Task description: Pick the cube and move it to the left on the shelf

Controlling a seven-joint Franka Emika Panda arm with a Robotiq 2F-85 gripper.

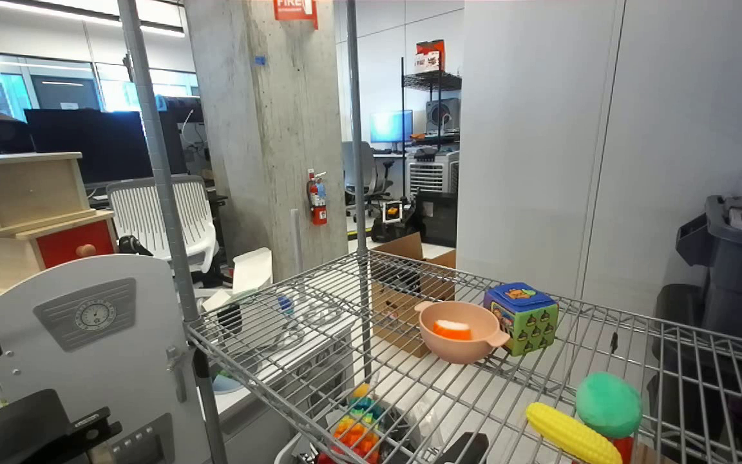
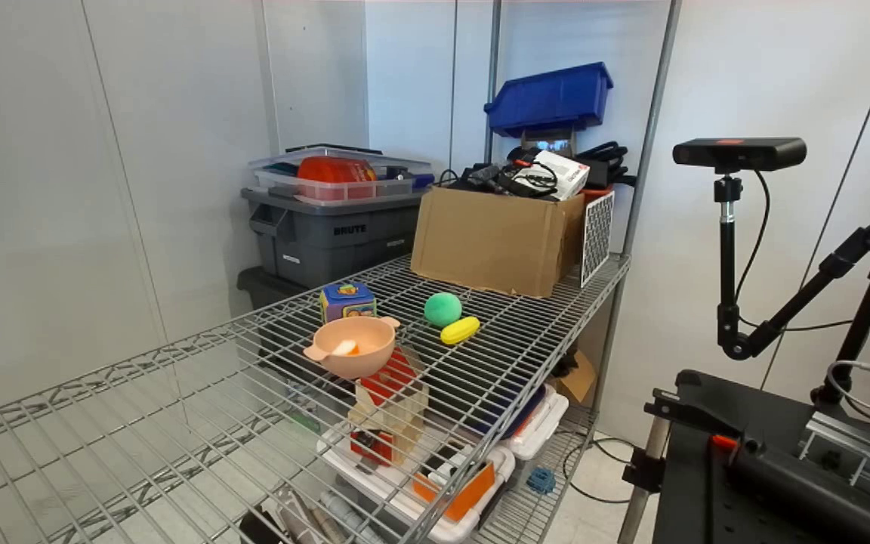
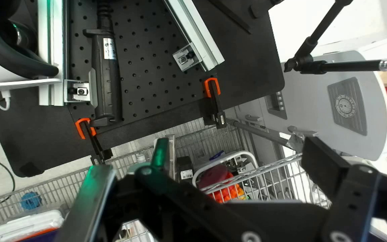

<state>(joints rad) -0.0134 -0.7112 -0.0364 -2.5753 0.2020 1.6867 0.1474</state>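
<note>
The multicoloured cube sits on the wire shelf in both exterior views. It shows a blue top and a green side, right behind the orange bowl. In an exterior view the cube is partly hidden by that bowl. The wrist view does not show the cube. My gripper is open and empty in the wrist view, its fingers wide apart, with a shelf edge seen between them. No clear part of the gripper shows on the shelf; a dark block at the bottom edge cannot be identified.
A green ball and yellow corn lie on the shelf near the cube. A cardboard box stands at one shelf end. Metal poles rise at the shelf corners. A black table with clamps lies beside the shelf.
</note>
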